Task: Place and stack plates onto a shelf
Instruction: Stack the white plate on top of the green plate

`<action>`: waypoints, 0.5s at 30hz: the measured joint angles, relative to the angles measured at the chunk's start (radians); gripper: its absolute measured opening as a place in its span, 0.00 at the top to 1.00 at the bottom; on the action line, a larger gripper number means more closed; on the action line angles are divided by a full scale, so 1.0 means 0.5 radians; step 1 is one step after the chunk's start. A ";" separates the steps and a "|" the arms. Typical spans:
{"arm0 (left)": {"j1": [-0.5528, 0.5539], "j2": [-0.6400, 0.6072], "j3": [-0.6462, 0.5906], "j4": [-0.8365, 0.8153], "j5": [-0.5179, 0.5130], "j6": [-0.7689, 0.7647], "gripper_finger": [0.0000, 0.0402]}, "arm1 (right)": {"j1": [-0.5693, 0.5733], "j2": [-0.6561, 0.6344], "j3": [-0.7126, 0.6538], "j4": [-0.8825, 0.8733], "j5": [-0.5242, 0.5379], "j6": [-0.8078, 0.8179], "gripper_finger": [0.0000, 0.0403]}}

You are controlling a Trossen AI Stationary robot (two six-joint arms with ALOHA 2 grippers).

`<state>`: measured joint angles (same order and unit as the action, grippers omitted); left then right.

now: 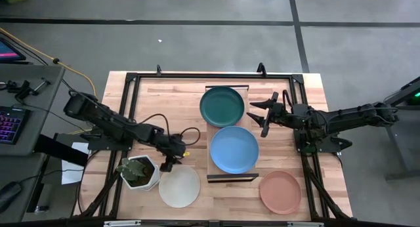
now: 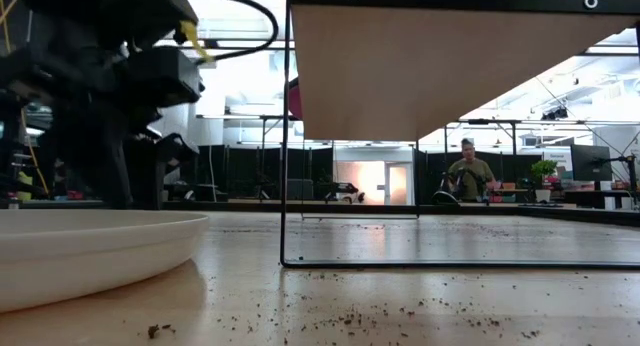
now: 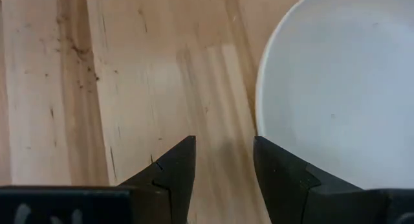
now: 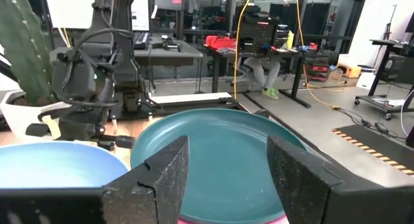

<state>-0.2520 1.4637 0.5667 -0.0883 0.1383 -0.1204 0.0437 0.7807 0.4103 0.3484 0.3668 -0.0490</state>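
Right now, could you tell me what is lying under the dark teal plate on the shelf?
In the right wrist view a thin magenta edge peeks out beneath the dark teal plate, probably another plate. From above, the teal plate covers it entirely, so the rest of it, and anything beneath it on the shelf, cannot be seen.

Teal plate (image 1: 222, 105), light blue plate (image 1: 233, 149), white plate (image 1: 179, 186) (matte), salmon plate (image 1: 279, 191), light-wood shelf (image 1: 228, 176)
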 joint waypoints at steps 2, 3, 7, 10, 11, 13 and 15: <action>0.000 0.047 0.000 0.027 0.000 0.000 0.64 | 0.000 0.000 0.000 -0.014 0.000 0.000 0.51; 0.000 0.064 0.000 0.024 0.000 0.000 0.64 | 0.000 0.000 0.000 -0.018 0.001 0.000 0.51; -0.014 0.125 0.003 0.050 -0.009 -0.005 0.64 | 0.000 0.000 0.000 -0.023 0.001 0.000 0.51; -0.036 0.145 0.005 0.079 -0.022 -0.010 0.64 | 0.000 0.000 0.000 -0.028 0.001 0.000 0.51; -0.040 0.140 0.005 0.078 -0.027 -0.001 0.64 | -0.001 0.000 0.000 -0.028 0.001 0.000 0.51; -0.043 0.126 0.003 0.071 -0.036 0.003 0.64 | 0.000 0.000 0.000 -0.029 0.001 0.000 0.51; -0.044 0.103 0.001 0.047 -0.048 0.008 0.64 | 0.000 0.000 0.000 -0.029 0.001 0.000 0.51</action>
<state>-0.2741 1.5153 0.5671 -0.0646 0.1145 -0.1163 0.0437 0.7807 0.4103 0.3340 0.3672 -0.0490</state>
